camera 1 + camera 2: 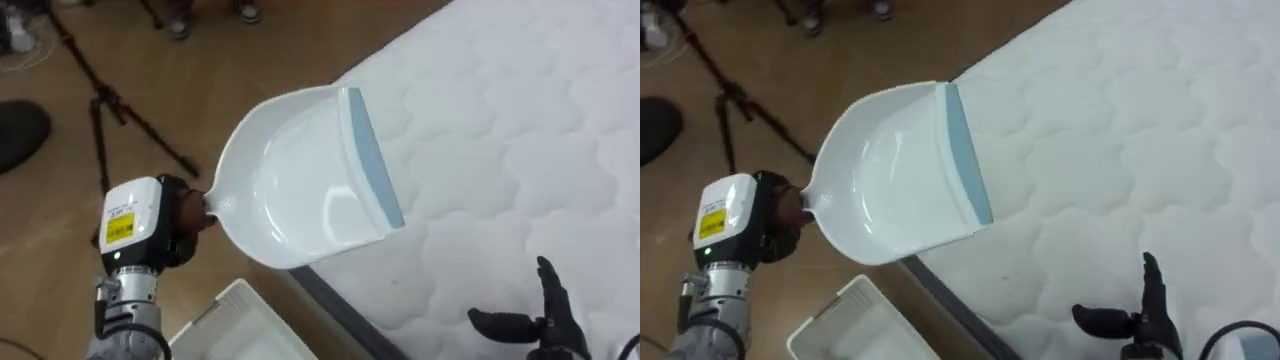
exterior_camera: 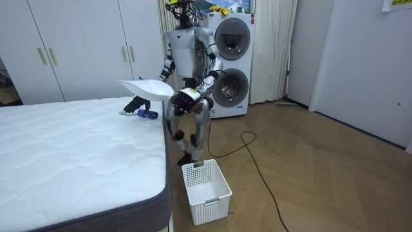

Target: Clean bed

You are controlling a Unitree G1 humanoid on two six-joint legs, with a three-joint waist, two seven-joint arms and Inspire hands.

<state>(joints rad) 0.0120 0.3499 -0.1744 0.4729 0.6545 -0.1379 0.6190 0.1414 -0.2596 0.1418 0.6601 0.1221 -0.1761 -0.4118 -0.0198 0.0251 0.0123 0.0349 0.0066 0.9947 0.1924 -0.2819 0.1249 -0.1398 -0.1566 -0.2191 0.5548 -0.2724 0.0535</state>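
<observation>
Judging by the empty-looking dustpan [image 1: 300, 180], held over the bed's [image 1: 520, 150] edge with the left hand's [image 1: 185, 212] fingers clamped on its handle, sweeping is yet to be done. The right hand [image 1: 545, 320] is held low over the bed, fingers apart.

The handle of the dustpan [image 1: 300, 185] is hidden inside the curled fingers of the left hand [image 1: 187, 212]. The lower edge cuts off the white basket [image 1: 228, 318] and the straight-fingered right hand [image 1: 548, 320]. The blue object [image 2: 149, 114] on the bed [image 2: 77, 154] is too small to tell.
</observation>
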